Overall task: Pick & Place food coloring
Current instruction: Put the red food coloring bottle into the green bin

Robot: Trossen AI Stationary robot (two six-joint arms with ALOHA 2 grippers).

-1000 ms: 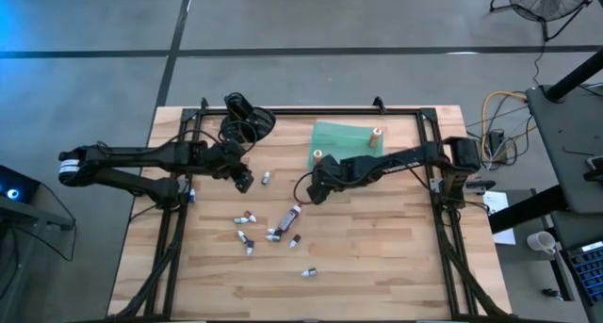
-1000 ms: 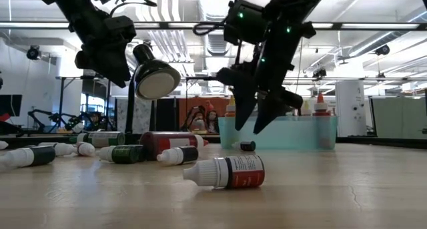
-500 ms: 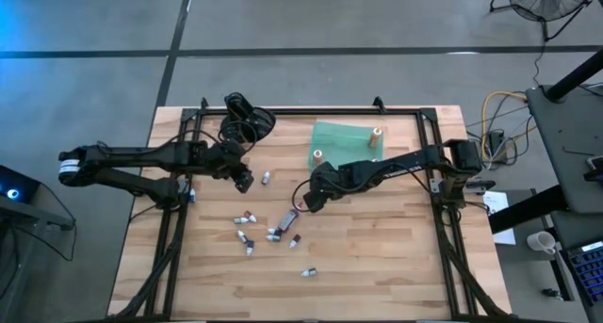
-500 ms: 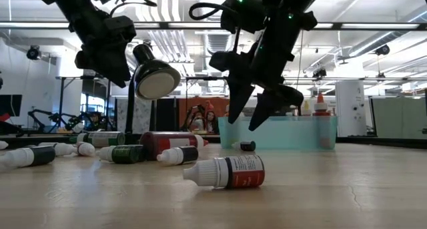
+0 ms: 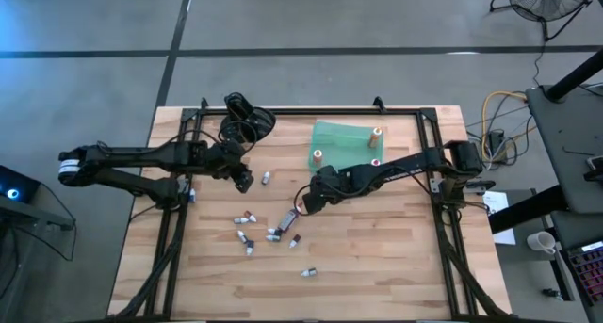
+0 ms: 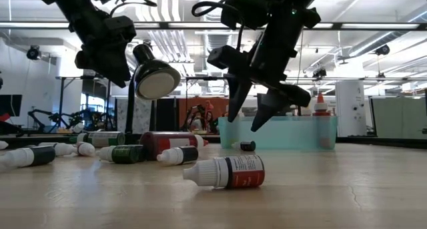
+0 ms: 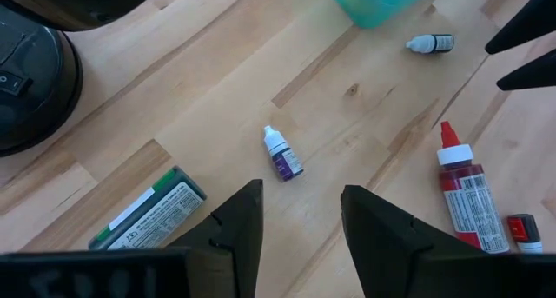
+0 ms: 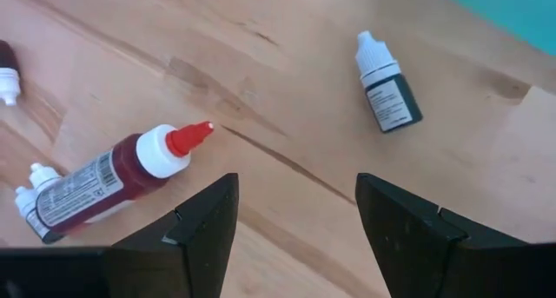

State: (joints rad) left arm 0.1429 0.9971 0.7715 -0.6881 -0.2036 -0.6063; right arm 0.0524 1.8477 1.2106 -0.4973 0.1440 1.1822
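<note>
The right claw hangs partly open and empty above the table, over the red-capped food coloring bottle. Descending off-centre, a finger could nudge the bottle into its small neighbours. The left claw, narrowly parted and empty, waits above a purple-labelled bottle.

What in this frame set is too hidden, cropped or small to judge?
- High view: colours of the tiny scattered bottles; too small.
- Left wrist view: flat green-and-white box; left gripper covers its end.
- Right wrist view: small white-capped bottles behind the red-tipped bottle; that bottle hides them partly.
</note>
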